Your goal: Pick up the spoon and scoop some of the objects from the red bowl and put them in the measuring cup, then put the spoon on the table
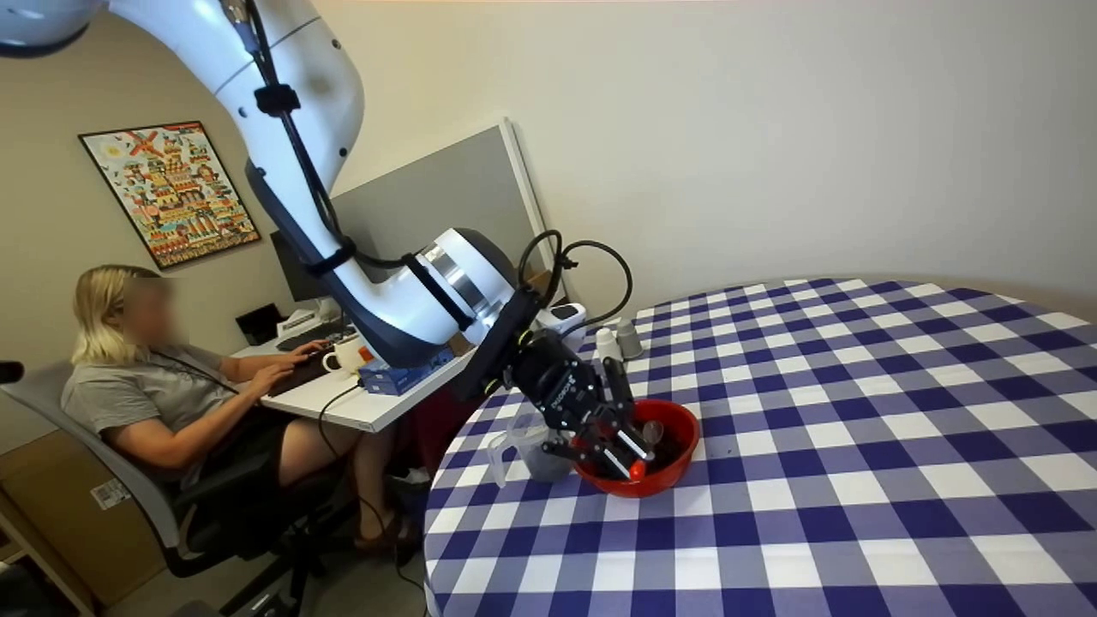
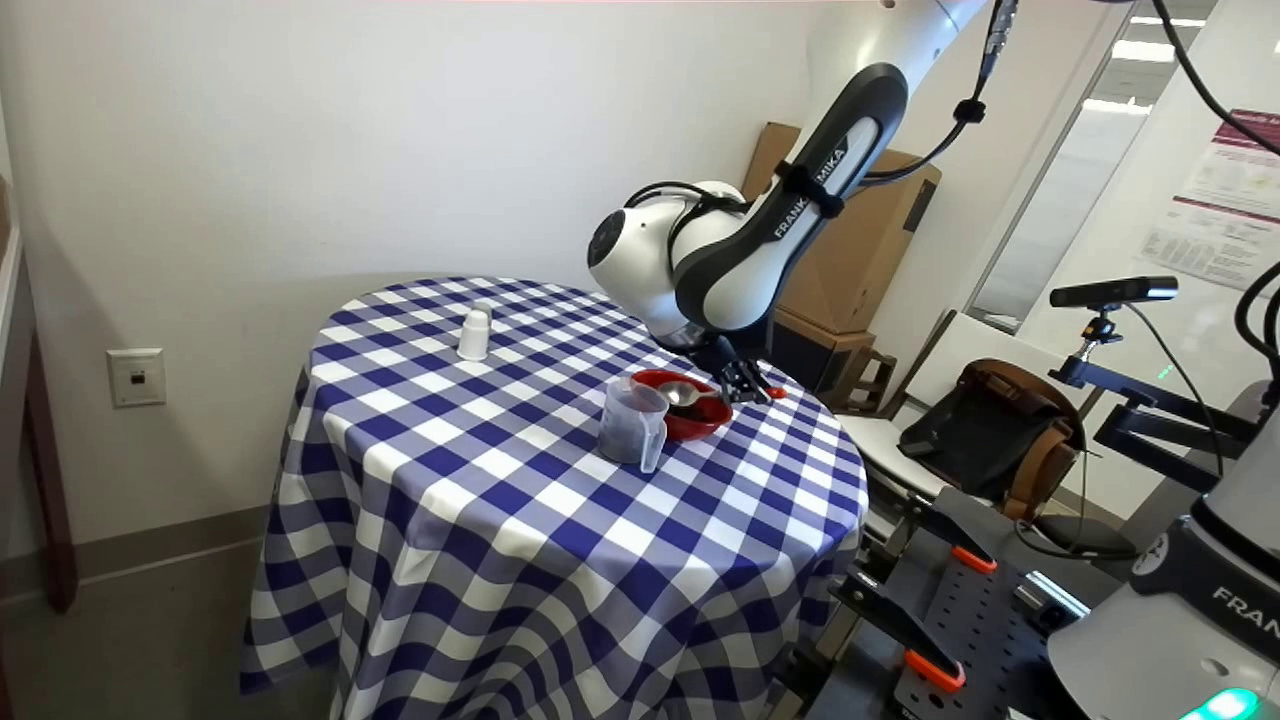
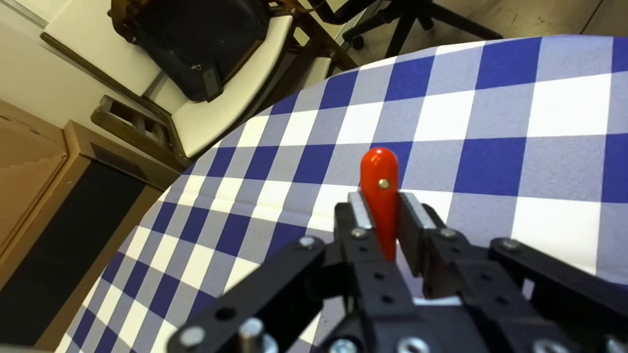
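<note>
Currently your gripper (image 3: 386, 212) pinches the spoon (image 3: 380, 171) by its red handle, the silvery scoop showing within the rim of the red bowl (image 2: 700, 428) in both exterior views, while the measuring cup (image 2: 626, 432) stands upright just beside that bowl on the table (image 2: 540, 430).

Panda arm (image 2: 742, 275): white shells (image 1: 300, 60), dark trim (image 2: 880, 92), strap-crossed lettering (image 2: 832, 163) | cables (image 1: 300, 154): black | claw (image 3: 385, 211): black links (image 3: 260, 290), silvery screws (image 3: 192, 336)
</note>
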Tool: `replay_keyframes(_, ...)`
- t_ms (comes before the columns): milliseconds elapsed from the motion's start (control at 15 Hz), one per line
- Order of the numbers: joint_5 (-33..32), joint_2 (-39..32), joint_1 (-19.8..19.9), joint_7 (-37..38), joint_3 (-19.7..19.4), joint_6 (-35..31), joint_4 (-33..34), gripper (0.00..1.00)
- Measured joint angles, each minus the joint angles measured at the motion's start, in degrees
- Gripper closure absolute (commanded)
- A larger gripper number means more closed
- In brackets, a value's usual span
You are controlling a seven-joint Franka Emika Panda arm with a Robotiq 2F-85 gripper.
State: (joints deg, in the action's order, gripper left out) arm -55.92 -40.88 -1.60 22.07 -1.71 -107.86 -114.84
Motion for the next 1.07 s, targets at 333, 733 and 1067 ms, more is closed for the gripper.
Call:
replay_keyframes(333, -1.0, -1.1, -1.2, 0.0, 0.0, 0.2, 0.2, 0.9)
replay_keyframes(733, -1.4, -1.6, -1.8, -0.1, 0.2, 0.2, -0.1, 0.9)
replay_keyframes(1067, 0.5, -1.6, -1.7, -3.2, 0.8, 0.2, -0.7, 0.9)
